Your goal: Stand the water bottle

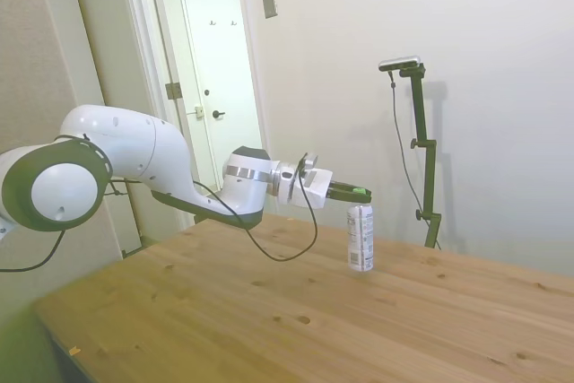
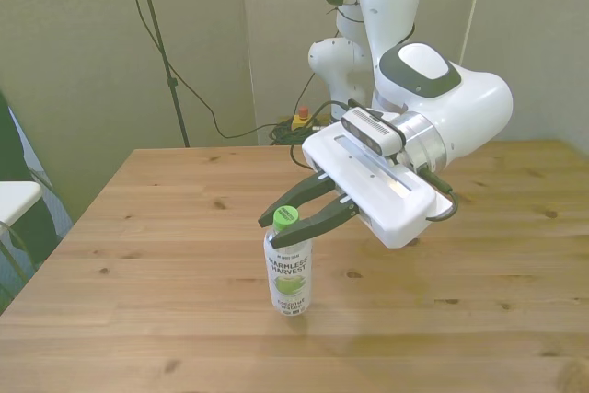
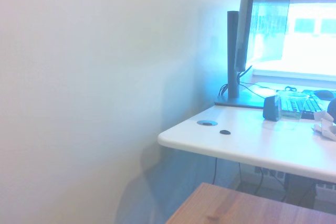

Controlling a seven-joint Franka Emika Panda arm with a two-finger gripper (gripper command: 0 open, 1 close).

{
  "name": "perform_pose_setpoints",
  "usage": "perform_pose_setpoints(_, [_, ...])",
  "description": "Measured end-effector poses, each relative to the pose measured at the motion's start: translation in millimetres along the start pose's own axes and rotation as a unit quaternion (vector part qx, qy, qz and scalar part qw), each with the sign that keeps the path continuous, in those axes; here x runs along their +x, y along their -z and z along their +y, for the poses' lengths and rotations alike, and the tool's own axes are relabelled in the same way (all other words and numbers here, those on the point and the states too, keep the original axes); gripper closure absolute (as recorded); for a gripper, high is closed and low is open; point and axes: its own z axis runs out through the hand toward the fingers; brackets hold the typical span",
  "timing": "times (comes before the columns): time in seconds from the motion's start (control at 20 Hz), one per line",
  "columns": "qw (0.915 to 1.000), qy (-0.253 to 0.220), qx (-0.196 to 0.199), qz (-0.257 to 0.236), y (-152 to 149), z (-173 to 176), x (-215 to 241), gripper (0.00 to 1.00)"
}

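Observation:
The water bottle (image 2: 289,273), small and clear with a white label, stands upright on the wooden table (image 2: 166,227) toward its near edge in the front view. Its green cap (image 2: 286,216) sits between the two dark fingers of my gripper (image 2: 271,231), which reaches in level and is shut on the cap. In the side view the bottle (image 1: 360,239) rests with its base on the tabletop, and the gripper (image 1: 363,193) holds its top. The wrist view does not show the bottle.
Past a corner of the wooden table (image 3: 252,211), the wrist view shows a white desk (image 3: 247,142) with a monitor (image 3: 262,19) and a bare wall. A cable (image 1: 287,248) loops from the wrist down near the tabletop.

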Motion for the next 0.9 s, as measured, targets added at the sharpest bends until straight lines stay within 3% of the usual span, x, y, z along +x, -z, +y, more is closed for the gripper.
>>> perform_pose_setpoints(0.25, [0.9999,0.012,-0.001,-0.001,-3.1,9.1,-13.3,1.00])
perform_pose_setpoints(0.3, [0.9999,0.014,0.000,-0.002,-2.6,9.3,-14.0,0.00])
perform_pose_setpoints(0.9, [0.9999,0.015,-0.001,-0.001,-3.5,10.3,-14.0,0.00])
